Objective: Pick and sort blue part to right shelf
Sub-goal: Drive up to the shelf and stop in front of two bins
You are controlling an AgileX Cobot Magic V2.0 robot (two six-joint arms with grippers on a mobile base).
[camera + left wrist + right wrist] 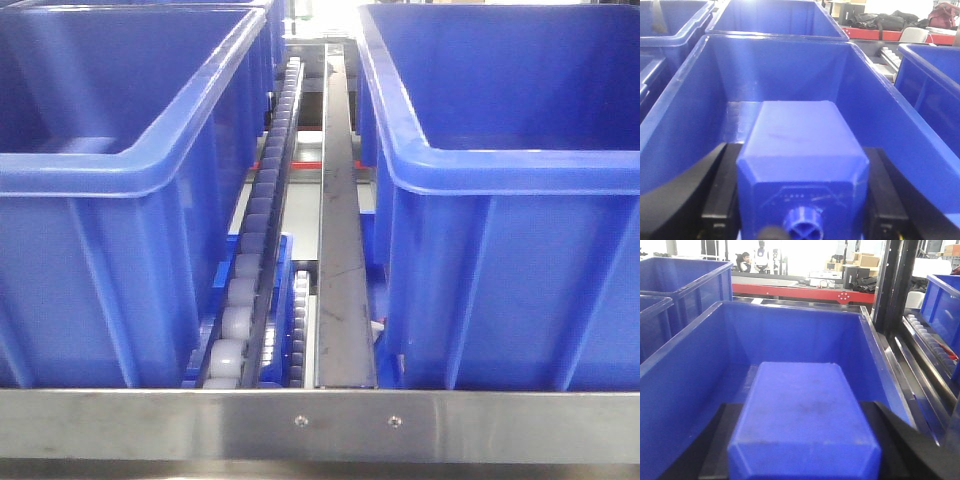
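Two claws are each clamped on a deep-blue block. Your right claw (807, 440) grips the blue part (800, 410), a smooth rectangular body with bevelled edges, over an open blue bin (685, 370). Your left claw (802, 200) grips a similar studded block (800, 145).

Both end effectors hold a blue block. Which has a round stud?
The left block, in the left end effector: a round stud on its near face. The right block, in the right end effector, shows none.
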